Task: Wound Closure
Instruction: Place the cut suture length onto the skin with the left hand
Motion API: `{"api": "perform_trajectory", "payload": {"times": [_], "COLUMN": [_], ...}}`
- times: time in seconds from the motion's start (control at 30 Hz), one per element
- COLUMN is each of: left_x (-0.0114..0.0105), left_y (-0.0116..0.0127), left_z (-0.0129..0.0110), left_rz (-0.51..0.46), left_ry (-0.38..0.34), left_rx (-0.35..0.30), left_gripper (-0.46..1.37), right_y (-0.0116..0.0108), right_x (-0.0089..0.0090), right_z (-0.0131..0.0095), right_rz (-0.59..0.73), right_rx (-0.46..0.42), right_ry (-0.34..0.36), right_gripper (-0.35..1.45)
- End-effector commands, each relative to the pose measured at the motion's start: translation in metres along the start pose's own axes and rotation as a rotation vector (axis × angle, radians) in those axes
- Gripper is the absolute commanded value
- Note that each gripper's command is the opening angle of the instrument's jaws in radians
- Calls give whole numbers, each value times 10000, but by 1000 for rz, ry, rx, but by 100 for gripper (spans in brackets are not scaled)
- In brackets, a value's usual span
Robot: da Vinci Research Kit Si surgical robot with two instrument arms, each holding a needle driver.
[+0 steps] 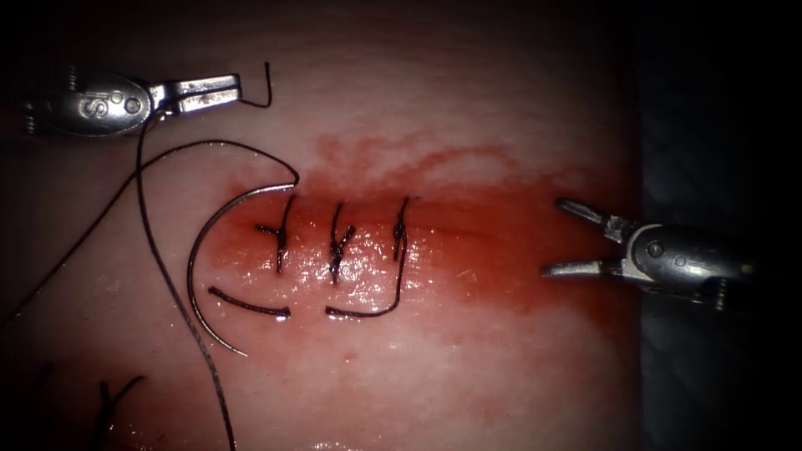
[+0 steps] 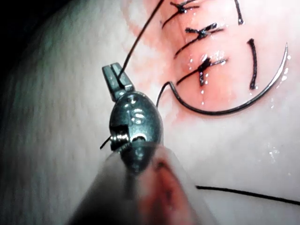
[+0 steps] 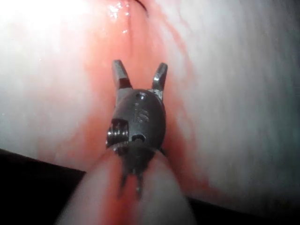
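My left tool [image 1: 230, 89] is at the upper left of the tissue [image 1: 468, 100], jaws shut on the dark thread [image 1: 209, 144]; a short end curls out past the tips. The curved needle [image 1: 194, 263] lies loose on the tissue surface at the left end of the cut [image 1: 468, 225], held by neither tool. My right tool [image 1: 564, 238] hovers at the right end of the cut with its jaws open and nothing in them. Close up, the left tool [image 2: 114, 72] pinches the thread with the needle [image 2: 225, 110] beyond it. The right tool [image 3: 139, 75] stands spread over reddened tissue.
Three knotted stitches [image 1: 337, 246] cross the cut. Two cut thread ends [image 1: 251, 305] lie just in front of them. Red fluid [image 1: 501, 259] stains the tissue around the cut. More dark thread pieces [image 1: 104, 405] lie at the front left. The tissue's edge [image 1: 639, 334] drops off behind the right tool.
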Motion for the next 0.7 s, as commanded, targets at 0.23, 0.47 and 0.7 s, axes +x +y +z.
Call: {"api": "perform_trajectory", "payload": {"times": [0.23, 0.47, 0.7], "left_x": [54, 75, 74], "left_y": [38, 86, 163], "left_z": [70, 167, 249], "left_rz": [-35, -22, 13], "left_ry": [-7, 27, 86], "left_rx": [0, -19, -99], "left_gripper": [-35, -35, -35], "right_y": [36, 69, 110], "right_x": [-8, -8, 3], "right_z": [-47, -86, -132], "right_rz": [30, 6, -19], "right_rx": [-35, -63, -101], "right_ry": [-24, -48, -55], "right_gripper": [137, 135, 131]}}
